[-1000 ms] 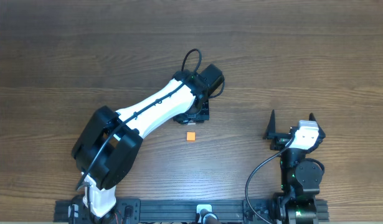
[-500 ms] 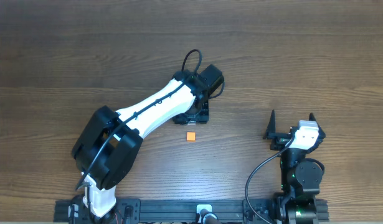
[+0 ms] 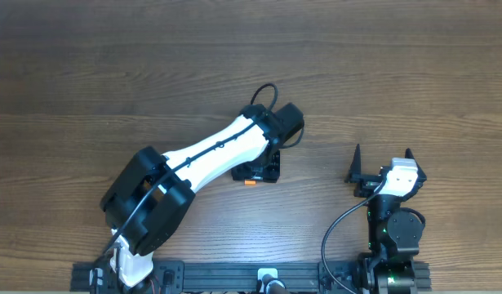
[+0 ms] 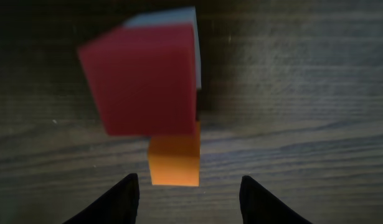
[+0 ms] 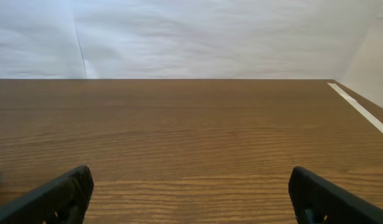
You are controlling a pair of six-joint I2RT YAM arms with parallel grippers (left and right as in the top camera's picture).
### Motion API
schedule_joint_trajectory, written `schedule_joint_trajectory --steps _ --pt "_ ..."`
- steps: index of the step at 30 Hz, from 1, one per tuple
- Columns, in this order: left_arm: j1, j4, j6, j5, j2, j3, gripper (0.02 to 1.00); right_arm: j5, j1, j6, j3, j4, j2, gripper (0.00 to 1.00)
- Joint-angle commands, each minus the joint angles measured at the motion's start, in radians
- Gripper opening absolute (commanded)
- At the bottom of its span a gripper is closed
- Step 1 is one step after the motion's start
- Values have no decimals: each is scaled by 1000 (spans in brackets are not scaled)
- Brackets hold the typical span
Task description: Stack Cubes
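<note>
the left gripper [image 3: 255, 173] hangs low over the middle of the table [image 3: 397, 65], just above the orange cube [image 3: 251, 182], one edge of which peeks out from under it. that position fits the task: the blue cube under the red one looks like the base of the stack, and the arm is lined up over the orange one.

in the left wrist view the gripper's two dark fingers [image 4: 126, 199] stand well apart, with bare wood and the near side of the orange cube between them, so the gripper is open and holds nothing. just past the fingertips is the red cube [image 4: 141, 78]. it covers the far edge of the orange cube, so it sits nearer the camera and probably higher. it looks to rest on the blue cube, and only overlaps the orange one from this angle.

the right gripper [image 3: 381, 159] is parked near its own base, well apart from the cubes. its jaws are spread wide and empty, out of the working arm's way.

the cubes are plain blocks with flat faces and straight edges, matte and evenly coloured. the red one looks larger and has a separate blue cube showing behind its far side. the table is dark brown wood with a fine grain running across it.
</note>
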Motion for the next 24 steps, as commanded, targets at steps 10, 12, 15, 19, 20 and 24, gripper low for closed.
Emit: schedule_joint_trajectory --steps 10,12,15,19,20,24 --pt "-3 68 -26 -2 -1 -85 489 -9 6 -1 -5 -3 -9 991" --pt "-3 75 -25 -2 -1 -85 489 -9 6 -1 -5 -3 -9 991" --pt "-3 76 -26 -20 -1 -86 483 -9 6 -1 -5 -3 -9 991" --pt "2 76 -26 -24 -1 -86 481 -9 6 -1 -5 -3 -9 991" --pt "5 76 -26 -25 -1 -86 483 -9 6 -1 -5 -3 -9 993" --pt "8 79 -26 -37 -1 -91 481 -9 6 -1 -5 -3 -9 993"
